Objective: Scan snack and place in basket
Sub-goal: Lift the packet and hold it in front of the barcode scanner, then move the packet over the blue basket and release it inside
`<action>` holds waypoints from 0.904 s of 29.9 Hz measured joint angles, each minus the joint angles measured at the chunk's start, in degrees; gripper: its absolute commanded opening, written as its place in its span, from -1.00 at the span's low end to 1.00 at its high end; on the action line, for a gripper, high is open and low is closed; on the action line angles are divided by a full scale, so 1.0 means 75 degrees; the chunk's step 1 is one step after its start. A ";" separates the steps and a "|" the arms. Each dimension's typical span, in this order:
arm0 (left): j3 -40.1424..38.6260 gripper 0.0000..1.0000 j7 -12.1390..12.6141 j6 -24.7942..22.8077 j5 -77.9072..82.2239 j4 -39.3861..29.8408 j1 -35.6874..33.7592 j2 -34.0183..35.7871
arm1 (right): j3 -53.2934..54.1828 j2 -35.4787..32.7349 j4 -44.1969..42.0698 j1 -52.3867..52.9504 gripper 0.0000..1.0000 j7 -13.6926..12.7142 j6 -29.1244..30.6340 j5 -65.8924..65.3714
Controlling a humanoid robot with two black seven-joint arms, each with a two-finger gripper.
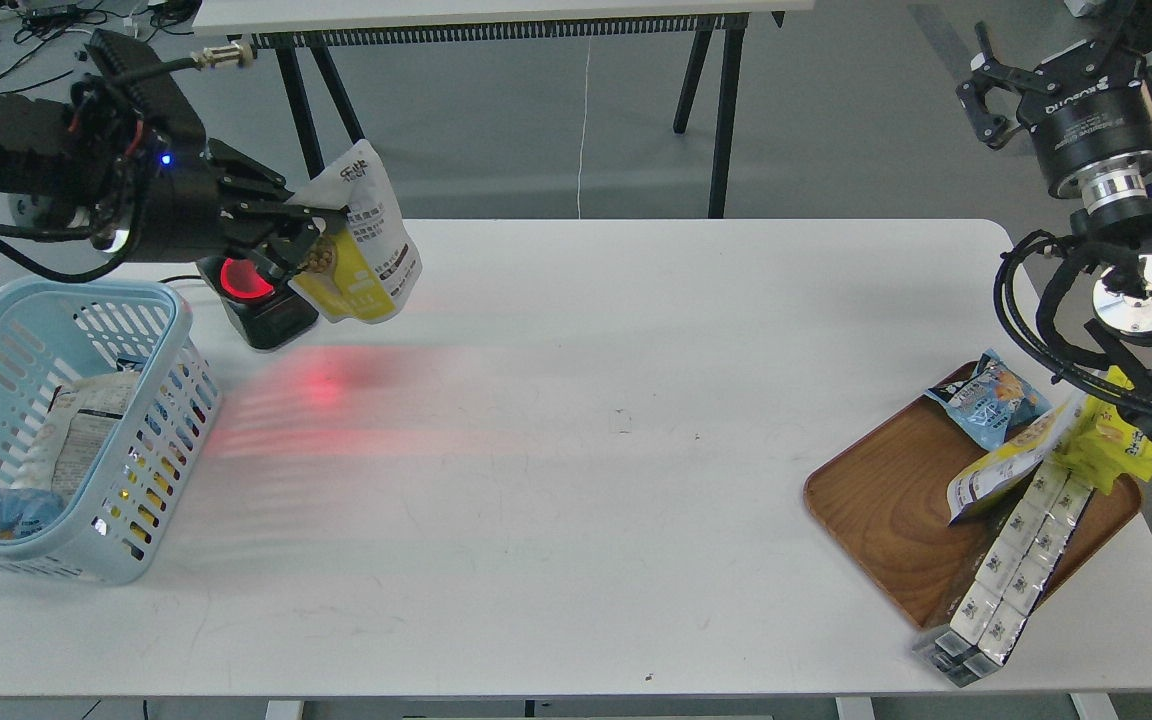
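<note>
While left gripper (pixel 298 232) jaws pinch small yellow-white pouch (pixel 364 240) beside red-lit scanner (pixel 258 295), thin grip risks drop short of light-blue slotted basket (pixel 161 300); right gripper (pixel 998 95) jaws spread.

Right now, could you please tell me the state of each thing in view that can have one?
left gripper: shut on the snack.
right gripper: raised off the table, holding nothing.
snack: held in the air beside the scanner.
scanner: on, glowing red.
basket: partly filled with packets.
wooden tray: holding several snack packs.
</note>
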 measured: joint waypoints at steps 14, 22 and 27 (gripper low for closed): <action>0.0056 -0.99 0.0000 0.0000 -0.1259 -0.0076 0.0089 0.2898 | 0.0004 0.0042 -0.0075 0.0025 0.99 0.0012 0.0000 -0.0001; 0.0885 -0.99 0.0000 0.0000 -0.1689 0.0090 0.0112 0.3223 | -0.0001 0.0044 -0.0088 0.0021 0.99 0.0012 0.0000 -0.0004; 0.1152 -0.99 0.0000 0.0000 -0.1706 0.0097 0.0112 0.3264 | -0.0001 0.0028 -0.0091 0.0026 0.99 0.0012 0.0000 -0.0006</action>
